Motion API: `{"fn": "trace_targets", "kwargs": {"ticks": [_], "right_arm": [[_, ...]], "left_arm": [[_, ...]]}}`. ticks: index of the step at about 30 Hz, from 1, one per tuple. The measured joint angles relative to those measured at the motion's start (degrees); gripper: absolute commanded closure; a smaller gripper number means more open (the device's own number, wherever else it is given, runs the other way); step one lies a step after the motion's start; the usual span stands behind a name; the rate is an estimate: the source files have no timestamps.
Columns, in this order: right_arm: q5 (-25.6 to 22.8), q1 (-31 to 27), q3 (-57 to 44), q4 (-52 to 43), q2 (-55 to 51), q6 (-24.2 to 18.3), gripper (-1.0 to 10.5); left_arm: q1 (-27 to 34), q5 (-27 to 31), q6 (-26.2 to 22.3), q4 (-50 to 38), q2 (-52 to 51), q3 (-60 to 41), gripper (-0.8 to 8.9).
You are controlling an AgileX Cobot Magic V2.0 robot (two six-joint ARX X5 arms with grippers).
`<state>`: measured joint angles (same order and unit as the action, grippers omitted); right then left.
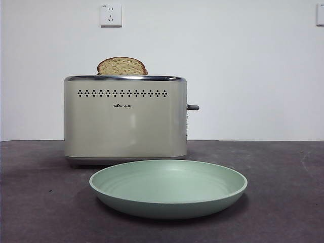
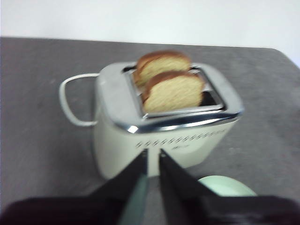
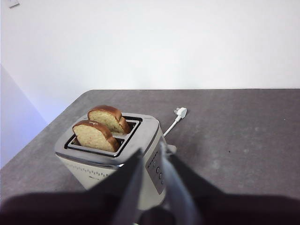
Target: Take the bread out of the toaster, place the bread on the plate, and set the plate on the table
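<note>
The cream toaster (image 1: 124, 121) stands on the dark grey table (image 1: 35, 202), its lever to the right. One slice of bread (image 1: 122, 66) pokes above its chrome rim. Both wrist views show two slices upright in the slots: bread (image 2: 173, 91) in the slot on the holed side and a second slice (image 2: 161, 65) behind it, and likewise bread (image 3: 93, 136) and the second slice (image 3: 108, 118). The mint-green plate (image 1: 167, 200) lies flat in front of the toaster. My left gripper (image 2: 153, 154) and right gripper (image 3: 151, 150) hover above and short of the toaster (image 2: 110, 93), both shut and holding nothing.
The toaster's white cord (image 2: 65, 101) loops on the table behind it and ends in a loose plug (image 3: 180, 112). A wall socket (image 1: 111, 15) sits high on the white wall. The plate's edge (image 2: 229, 187) shows beside the left jaws.
</note>
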<state>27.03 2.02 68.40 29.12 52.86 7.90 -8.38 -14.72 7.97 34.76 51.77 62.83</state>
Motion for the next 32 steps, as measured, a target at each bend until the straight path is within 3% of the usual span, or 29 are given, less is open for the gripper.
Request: {"fn": "trace_targets", "kwargs": {"ticks": [2,3,7,13,18,24,27,32], "right_arm": [[0.0,0.2,0.5,0.0,1.2,0.0,6.8],[0.0,0.2,0.5,0.1,1.8,0.0,6.8],[0.0,0.2,0.5,1.4,3.4,0.0,6.9],[0.0,0.2,0.5,1.5,5.0,0.0,6.9],[0.0,0.3,0.5,1.6,5.7,0.0,6.9],[0.0,0.3,0.5,1.5,5.7,0.0,6.9],[0.0,0.3,0.5,1.5,5.7,0.0,6.9],[0.0,0.3,0.5,1.6,5.7,0.0,6.9]], "left_arm": [[0.0,-1.5,-0.7,0.8,2.7,4.1,4.36],[0.0,-2.1,-1.0,1.2,4.2,6.5,4.27],[0.0,-6.0,-3.0,2.8,9.4,13.5,4.29],[0.0,-19.0,-6.1,7.1,21.5,26.7,4.32],[0.0,-25.4,-9.9,13.6,34.4,40.3,4.31],[0.0,-25.5,-14.4,16.5,46.4,50.6,4.31],[-0.6,-24.2,-20.0,18.5,49.7,52.3,4.31],[-3.3,-16.2,-30.7,21.0,51.5,52.3,4.31]]}}
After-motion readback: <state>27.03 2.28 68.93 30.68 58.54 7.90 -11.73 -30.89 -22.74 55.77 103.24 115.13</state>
